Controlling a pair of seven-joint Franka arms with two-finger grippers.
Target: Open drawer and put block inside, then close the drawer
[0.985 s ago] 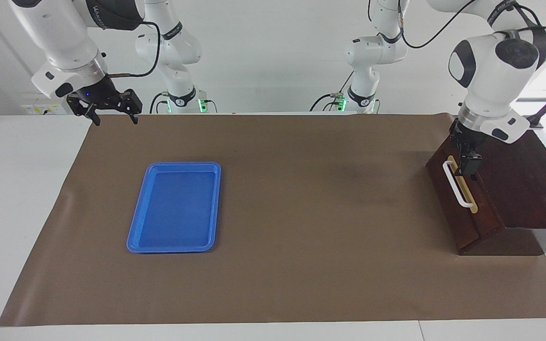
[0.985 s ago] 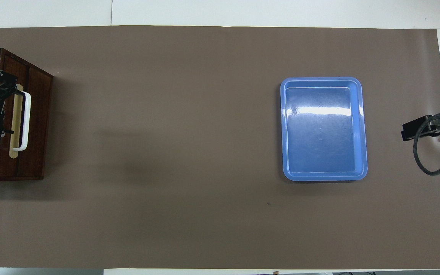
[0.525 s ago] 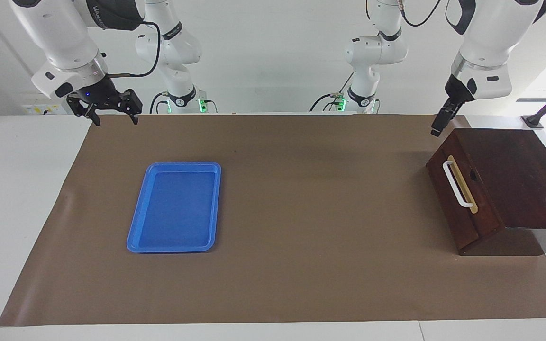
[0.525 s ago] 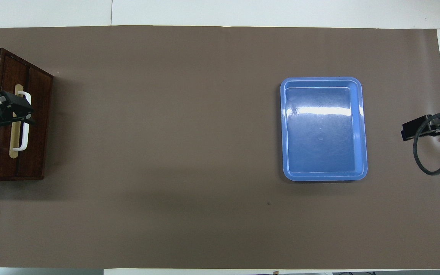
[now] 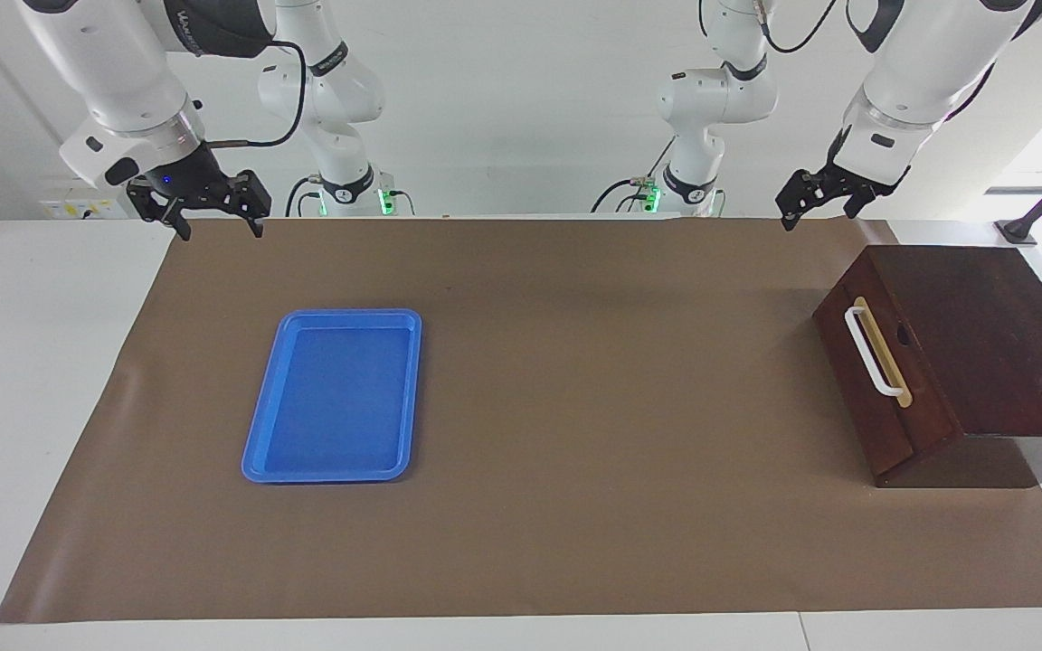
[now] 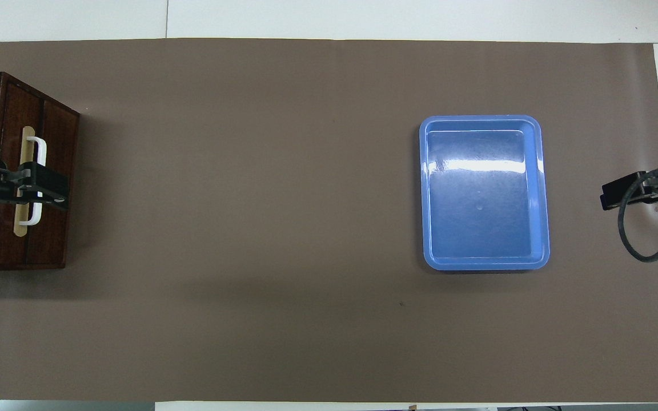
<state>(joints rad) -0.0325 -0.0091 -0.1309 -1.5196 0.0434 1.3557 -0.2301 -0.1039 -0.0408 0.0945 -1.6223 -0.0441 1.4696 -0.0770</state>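
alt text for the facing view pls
The dark wooden drawer sits shut at the left arm's end of the brown mat, with the left gripper raised clear of it. The right gripper waits, jaws open, above a blue tray.

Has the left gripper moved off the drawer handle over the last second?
Yes. The left gripper has lifted away from the white handle of the drawer and now hangs open in the air, over the mat beside the wooden box.
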